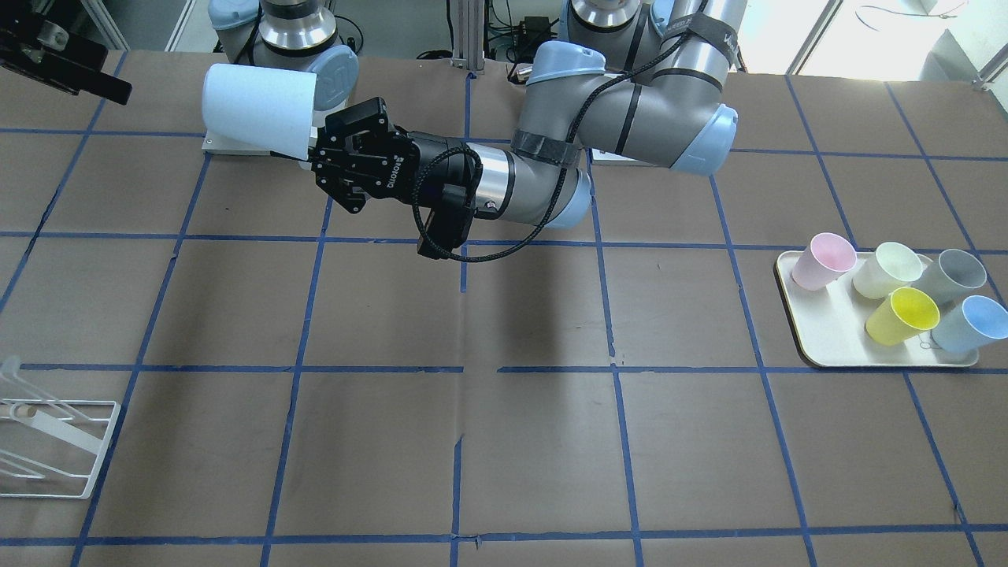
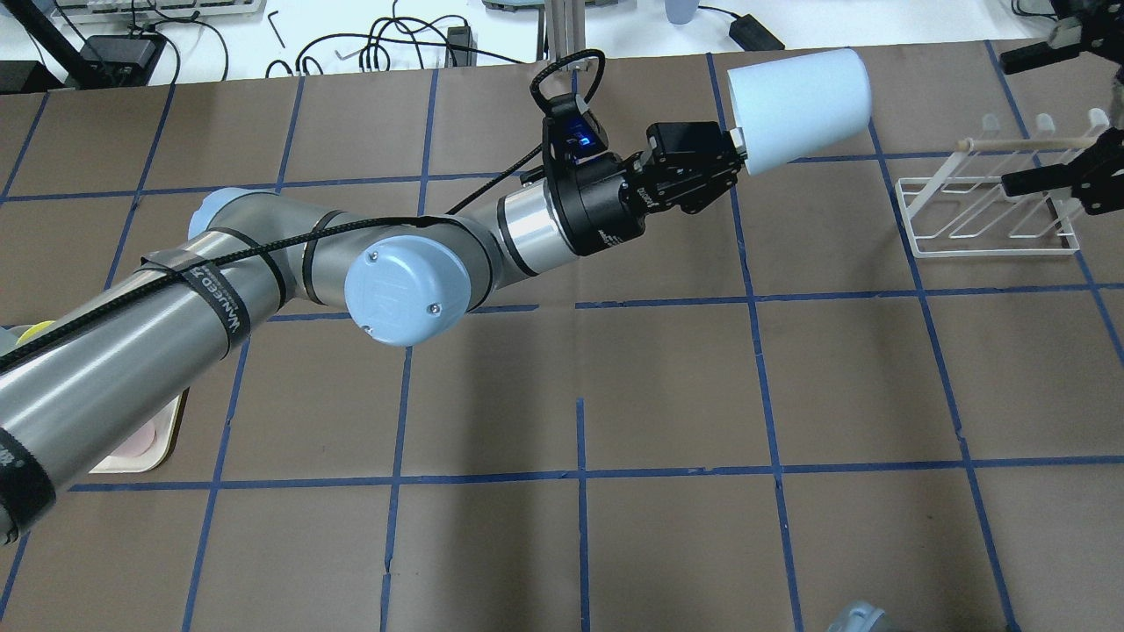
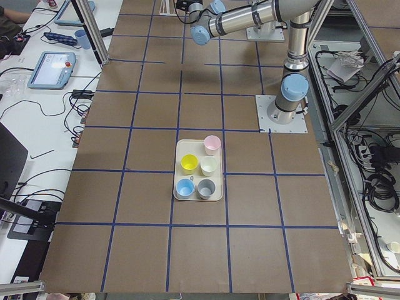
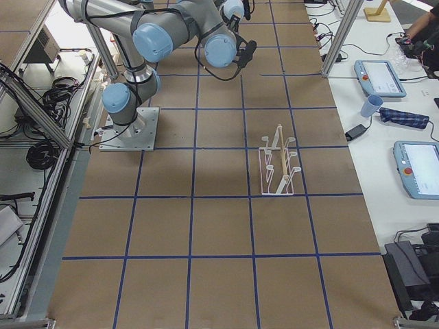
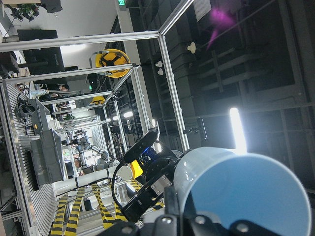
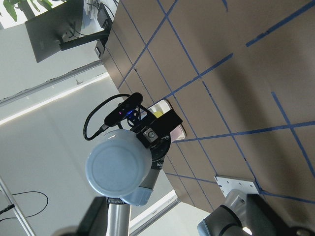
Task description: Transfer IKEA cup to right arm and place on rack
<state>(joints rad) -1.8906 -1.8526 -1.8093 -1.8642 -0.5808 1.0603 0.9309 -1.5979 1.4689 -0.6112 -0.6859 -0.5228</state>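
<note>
Overhead exterior: left gripper (image 2: pixel 736 151) is clamping the IKEA cup (image 2: pixel 799 101) by its rim near the rack (image 2: pixel 992 252), right gripper (image 2: pixel 1010 123) is hovering spread apart; the thin pinch is probably risking slippage at handover.

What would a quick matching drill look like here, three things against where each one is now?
Things:
1. IKEA cup
2. rack
3. yellow cup

Places:
A. standing on the table with no cup on it
B. on the tray with four other cups
C. held sideways above the table in the left end effector

Pairs: 1-C, 2-A, 3-B.
</note>
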